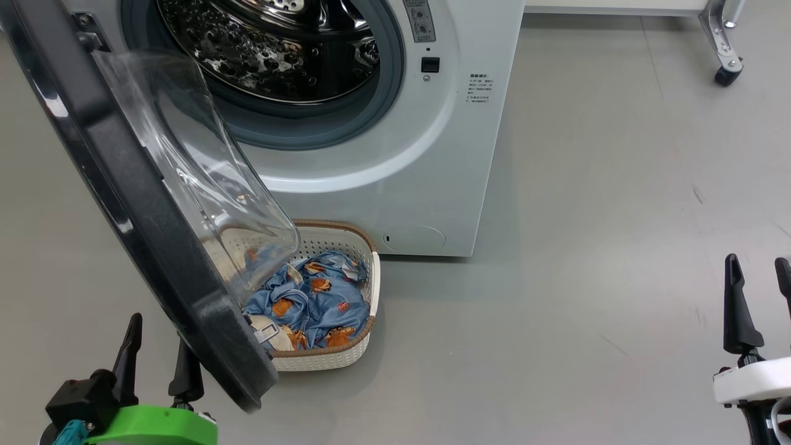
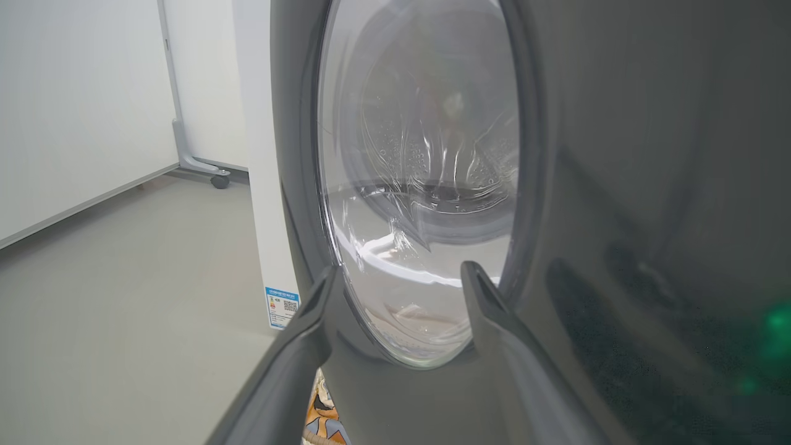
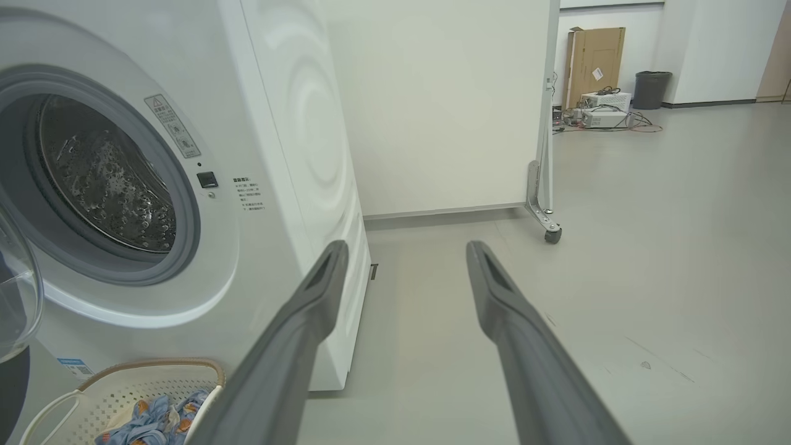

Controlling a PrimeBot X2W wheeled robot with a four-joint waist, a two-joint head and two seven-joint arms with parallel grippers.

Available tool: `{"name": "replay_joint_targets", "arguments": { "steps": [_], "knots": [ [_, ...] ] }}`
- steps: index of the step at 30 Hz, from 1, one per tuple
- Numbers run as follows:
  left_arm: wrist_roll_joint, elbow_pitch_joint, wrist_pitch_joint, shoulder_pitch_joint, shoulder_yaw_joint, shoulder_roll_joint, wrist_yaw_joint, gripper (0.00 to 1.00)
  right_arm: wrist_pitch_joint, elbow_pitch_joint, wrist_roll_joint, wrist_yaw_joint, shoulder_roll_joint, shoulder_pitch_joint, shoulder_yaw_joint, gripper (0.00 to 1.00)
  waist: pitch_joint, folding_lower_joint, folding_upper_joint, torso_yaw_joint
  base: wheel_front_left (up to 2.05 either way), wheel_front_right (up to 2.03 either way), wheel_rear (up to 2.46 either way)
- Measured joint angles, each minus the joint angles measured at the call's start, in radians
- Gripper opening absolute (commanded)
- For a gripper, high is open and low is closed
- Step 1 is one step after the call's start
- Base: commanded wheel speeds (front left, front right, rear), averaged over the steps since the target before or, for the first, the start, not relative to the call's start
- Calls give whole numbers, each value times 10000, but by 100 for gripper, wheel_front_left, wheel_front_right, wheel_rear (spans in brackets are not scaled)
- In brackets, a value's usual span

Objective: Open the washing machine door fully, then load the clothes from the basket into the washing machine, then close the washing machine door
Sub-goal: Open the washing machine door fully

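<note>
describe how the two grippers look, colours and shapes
Each has two long, dark, tapering fingers, grooved near the tips. The left gripper is mounted on a black block above a bright green housing with a small teal part. The right gripper is mounted on a white housing.

A lab-like test room: washing machine (image 3: 278,123) beside a wheeled partition (image 3: 445,105), cabled electronics (image 3: 602,110) on the grey floor (image 3: 680,247)

The room was lit brightly and evenly, with only faint soft shadows on the floor (image 1: 587,185), while the washing machine door (image 2: 618,154) looked blurred and carried glossy reflections, and the wrist views curved at their edges.
</note>
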Motion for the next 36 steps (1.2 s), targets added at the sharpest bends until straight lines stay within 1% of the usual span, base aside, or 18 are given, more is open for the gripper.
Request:
{"name": "replay_joint_targets", "arguments": {
  "steps": [4, 12, 14, 16, 18, 24, 36],
  "knots": [
    [0, 6, 0, 18, 2, 0, 0, 100, 0, -182, -272, 56, 405, 328, -395, 100, -29, 0, 0, -9, 0, 0, 0],
    [0, 38, 0, 92, 29, 0, 0, 100, 0, -328, -922, 347, 1011, 854, -876, 100, -119, 0, 0, -58, 0, 0, 0],
    [0, 58, 0, 111, 29, 0, 0, 100, 0, -345, -1122, 353, 1093, 971, -991, 100, -146, 0, 0, -73, 0, 0, 0],
    [2, 69, 0, 116, 35, 0, 0, 100, 0, -349, -1243, 447, 1168, 1066, -1093, 100, -175, 0, 0, -87, 0, 0, 0],
    [6, 75, 0, 116, 35, 0, 0, 100, 0, -349, -1363, 464, 1279, 1118, -1198, 100, -206, 0, 0, -98, 0, 0, 0],
    [42, 130, 0, 130, 29, 0, 0, 100, 0, -349, -1641, 652, 1526, 1266, -1417, 100, -301, 0, 0, -111, 0, 0, 0],
    [44, 199, 0, 280, 25, 0, 0, 100, 0, -349, -1977, 871, 1948, 1426, -1716, 100, -448, 0, 0, -49, 0, 0, 0]
  ]
}}
